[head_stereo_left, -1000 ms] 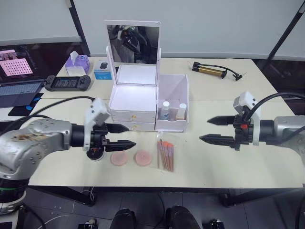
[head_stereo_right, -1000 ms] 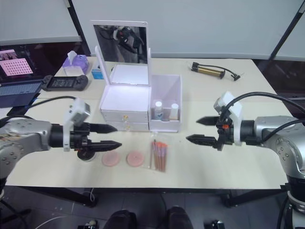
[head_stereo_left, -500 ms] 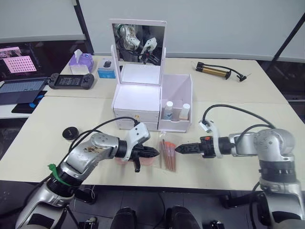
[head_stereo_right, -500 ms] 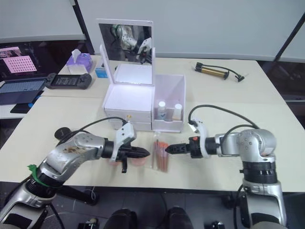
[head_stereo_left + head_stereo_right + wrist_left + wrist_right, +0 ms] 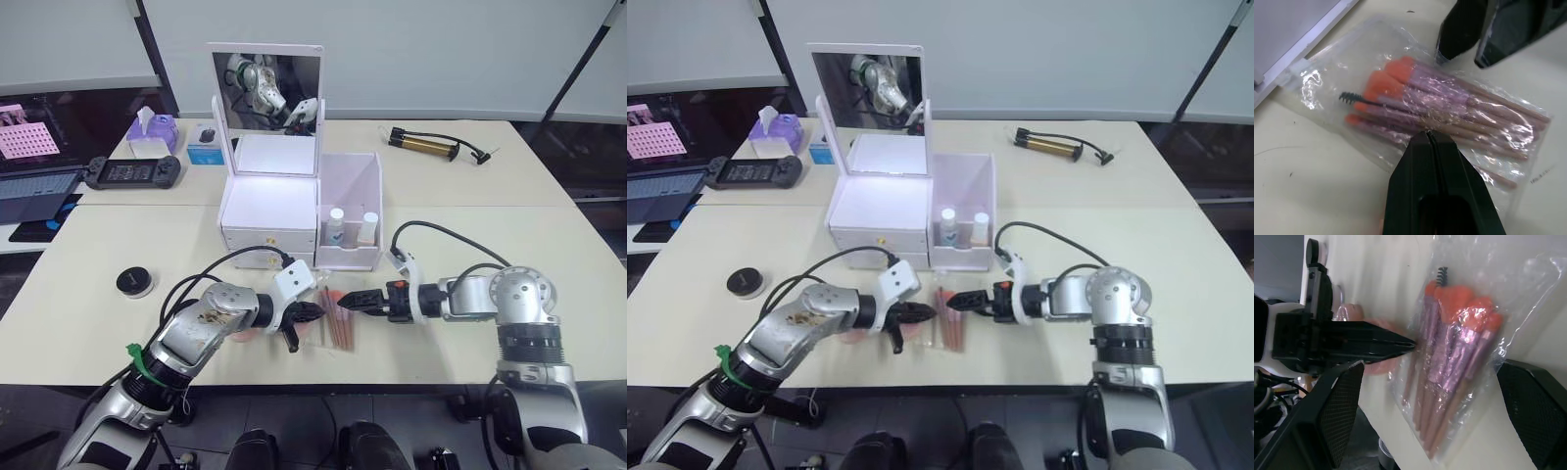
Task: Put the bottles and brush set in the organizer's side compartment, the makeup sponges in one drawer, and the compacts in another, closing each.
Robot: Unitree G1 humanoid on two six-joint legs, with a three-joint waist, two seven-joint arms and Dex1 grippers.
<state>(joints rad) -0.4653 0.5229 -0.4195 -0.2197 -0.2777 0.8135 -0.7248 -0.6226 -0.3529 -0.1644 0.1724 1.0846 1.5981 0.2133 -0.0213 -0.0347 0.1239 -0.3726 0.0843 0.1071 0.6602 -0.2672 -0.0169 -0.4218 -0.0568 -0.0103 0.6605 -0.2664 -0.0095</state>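
Note:
The brush set (image 5: 339, 319), orange-tipped brushes in a clear bag, lies flat on the table in front of the white organizer (image 5: 271, 211). My left gripper (image 5: 315, 313) is shut, its tip (image 5: 1427, 135) touching the bag's left edge; whether it pinches the plastic I cannot tell. My right gripper (image 5: 358, 300) is open, its fingers (image 5: 1334, 421) on either side of the bag's brush-head end. Two bottles (image 5: 336, 226) stand in the side compartment (image 5: 355, 186). Pink makeup sponges (image 5: 1382, 368) lie partly hidden under my left arm. A black compact (image 5: 134, 282) sits at the left. Both drawers (image 5: 269, 239) are shut.
A mirror (image 5: 266, 86) stands up behind the organizer. At the back left are a tissue box (image 5: 154, 132), a game controller (image 5: 132, 173) and a laptop (image 5: 39, 182). A hand pump (image 5: 432, 145) lies at the back right.
Both arms came down and inward from wide apart to the brush set. My left gripper went from open to shut. The right gripper stayed open. The camera view also shifted.

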